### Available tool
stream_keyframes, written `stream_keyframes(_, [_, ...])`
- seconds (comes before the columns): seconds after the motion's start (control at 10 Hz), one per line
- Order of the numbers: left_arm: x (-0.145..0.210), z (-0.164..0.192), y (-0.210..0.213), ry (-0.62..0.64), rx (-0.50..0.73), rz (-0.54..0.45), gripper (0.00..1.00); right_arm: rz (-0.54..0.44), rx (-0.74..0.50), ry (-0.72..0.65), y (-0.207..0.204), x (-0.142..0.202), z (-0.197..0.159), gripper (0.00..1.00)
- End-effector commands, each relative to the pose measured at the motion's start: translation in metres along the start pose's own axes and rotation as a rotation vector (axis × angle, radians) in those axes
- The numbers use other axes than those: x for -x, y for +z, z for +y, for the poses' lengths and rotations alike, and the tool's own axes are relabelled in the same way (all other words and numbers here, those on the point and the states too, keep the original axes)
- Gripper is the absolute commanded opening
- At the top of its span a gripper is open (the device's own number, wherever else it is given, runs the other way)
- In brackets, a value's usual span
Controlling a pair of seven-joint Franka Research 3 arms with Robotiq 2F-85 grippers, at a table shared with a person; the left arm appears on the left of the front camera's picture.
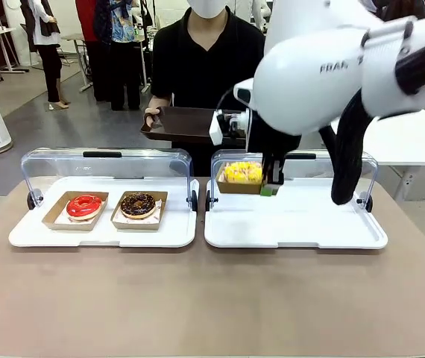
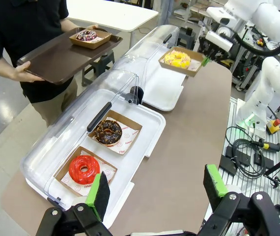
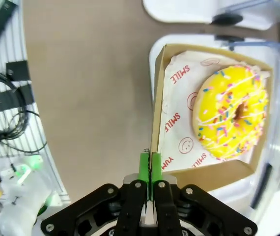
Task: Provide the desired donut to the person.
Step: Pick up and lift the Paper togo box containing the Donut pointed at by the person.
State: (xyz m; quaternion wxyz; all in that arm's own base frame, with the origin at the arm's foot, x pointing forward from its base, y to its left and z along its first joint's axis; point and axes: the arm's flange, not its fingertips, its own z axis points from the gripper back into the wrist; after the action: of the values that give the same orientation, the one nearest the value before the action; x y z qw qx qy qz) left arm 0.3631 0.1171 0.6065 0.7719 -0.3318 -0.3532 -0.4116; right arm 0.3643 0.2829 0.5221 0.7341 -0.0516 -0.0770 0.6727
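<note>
1. Two arms are at work. The left hand [image 2: 154, 189] is nearest, hanging over the tabletop [image 1: 212, 298] near its 7 o'clock edge, jaws spread wide and gripping nothing.
2. The left tray [image 1: 26, 237] sits at 10 o'clock of the tabletop with its clear lid [image 1: 101, 160] tipped up behind it. It carries two open boxes side by side: a red donut [image 1: 84, 205] at 9 o'clock and a chocolate donut [image 1: 139, 203] at 3 o'clock.
3. The right tray [image 1: 294, 224] sits at 2 o'clock, just beside the left tray. Its front half is bare and its lid is also raised.
4. The right hand [image 3: 150, 162] comes down over that tray's far 11 o'clock corner. Its jaws are fully pinched on the side wall of the yellow-donut box [image 3: 213, 173], with the green pads flat on either face of the card.
5. The yellow donut [image 3: 213, 123], topped with sprinkles, lies on printed paper inside that box. The box is clear of the tray.
6. The person [image 1: 205, 60] stands at 12 o'clock beyond the tabletop. They hold a brown tray [image 1: 175, 123] level at waist height, well apart from the yellow-donut box. One boxed sprinkled donut [image 2: 86, 35] sits at its far end.
</note>
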Motion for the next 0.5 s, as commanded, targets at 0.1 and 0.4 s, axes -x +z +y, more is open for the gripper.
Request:
stream_keyframes(0.1, [0.000, -0.001, 0.002, 0.001, 0.006, -0.008, 1.00, 0.035, 0.054, -0.056, 0.050, -0.029, -0.025, 0.00])
stream_keyframes(0.4, [0.000, -0.001, 0.002, 0.001, 0.006, -0.008, 1.00, 0.031, 0.039, -0.086, 0.055, -0.035, -0.057, 0.00])
